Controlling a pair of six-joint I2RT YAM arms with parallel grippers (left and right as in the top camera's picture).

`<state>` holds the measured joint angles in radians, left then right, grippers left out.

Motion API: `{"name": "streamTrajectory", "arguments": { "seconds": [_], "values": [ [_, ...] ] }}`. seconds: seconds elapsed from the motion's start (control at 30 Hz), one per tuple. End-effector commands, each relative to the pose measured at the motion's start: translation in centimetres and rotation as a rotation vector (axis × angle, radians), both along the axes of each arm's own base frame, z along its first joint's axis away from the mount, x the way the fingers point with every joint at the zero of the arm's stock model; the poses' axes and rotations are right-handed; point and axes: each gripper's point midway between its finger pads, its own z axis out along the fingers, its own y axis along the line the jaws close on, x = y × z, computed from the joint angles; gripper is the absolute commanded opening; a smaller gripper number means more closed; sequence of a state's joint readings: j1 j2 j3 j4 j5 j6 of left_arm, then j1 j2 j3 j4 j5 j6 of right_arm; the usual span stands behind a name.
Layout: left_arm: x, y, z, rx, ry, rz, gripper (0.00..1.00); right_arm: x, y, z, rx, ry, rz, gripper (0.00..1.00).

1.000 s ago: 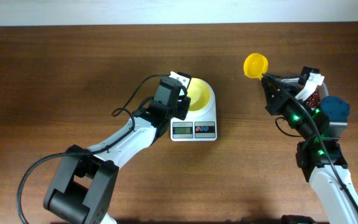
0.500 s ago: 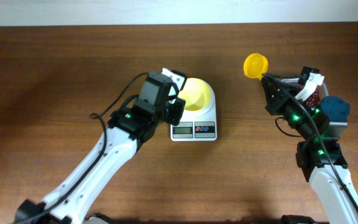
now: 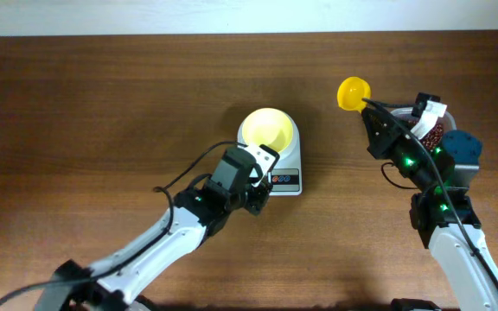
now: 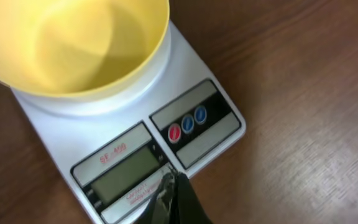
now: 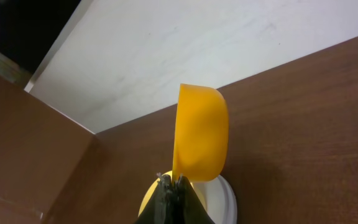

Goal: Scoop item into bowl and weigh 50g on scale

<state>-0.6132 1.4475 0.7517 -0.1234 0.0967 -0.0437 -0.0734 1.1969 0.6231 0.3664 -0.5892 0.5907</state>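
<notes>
The empty pale yellow bowl (image 3: 266, 130) stands on the white scale (image 3: 290, 154). In the left wrist view the bowl (image 4: 73, 43) is at the top left, and the scale (image 4: 222, 140) shows its display and coloured buttons. My left gripper (image 3: 264, 180) is shut and empty, its tips (image 4: 169, 182) at the display's right end on the scale's front. My right gripper (image 3: 372, 117) is shut on the handle of the bright yellow scoop (image 3: 354, 92), held in the air right of the scale. The scoop (image 5: 201, 134) looks empty. The beans (image 3: 433, 134) are mostly hidden behind the right arm.
The beans lie in a tub at the right edge, under my right arm. A pale wall runs along the table's far edge (image 3: 232, 17). Bare brown table (image 3: 102, 104) lies to the left of the scale.
My left gripper has drawn back from the bowl's left side to the scale's front, by the display. The bowl stays on the scale. The right arm and scoop have hardly moved.
</notes>
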Motion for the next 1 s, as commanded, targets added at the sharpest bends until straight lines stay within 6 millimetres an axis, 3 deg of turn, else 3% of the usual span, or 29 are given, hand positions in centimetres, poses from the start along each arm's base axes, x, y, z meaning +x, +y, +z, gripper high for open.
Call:
{"name": "streamTrajectory", "arguments": {
  "seconds": [0.0,0.17,0.4,0.57,0.97],
  "values": [
    [0.5,-0.2,-2.7,0.070,-0.022,-0.057,0.00,0.3,-0.2,0.7,-0.010,-0.023,-0.003,0.04],
    [0.4,-1.6,-4.4,0.119,-0.057,-0.155,0.00,0.3,-0.2,0.7,-0.010,-0.023,-0.003,0.04],
    [1.6,-1.7,-5.6,0.139,-0.086,-0.127,0.00,0.3,-0.2,0.7,-0.010,-0.023,-0.003,0.04],
    [2.7,-2.1,-4.9,0.118,-0.142,-0.109,0.00,0.3,-0.2,0.7,-0.011,-0.023,-0.003,0.04],
    [2.6,-2.4,-5.3,0.125,-0.145,-0.140,0.00,0.3,-0.2,0.7,-0.010,-0.023,-0.003,0.04]
  ]
}}
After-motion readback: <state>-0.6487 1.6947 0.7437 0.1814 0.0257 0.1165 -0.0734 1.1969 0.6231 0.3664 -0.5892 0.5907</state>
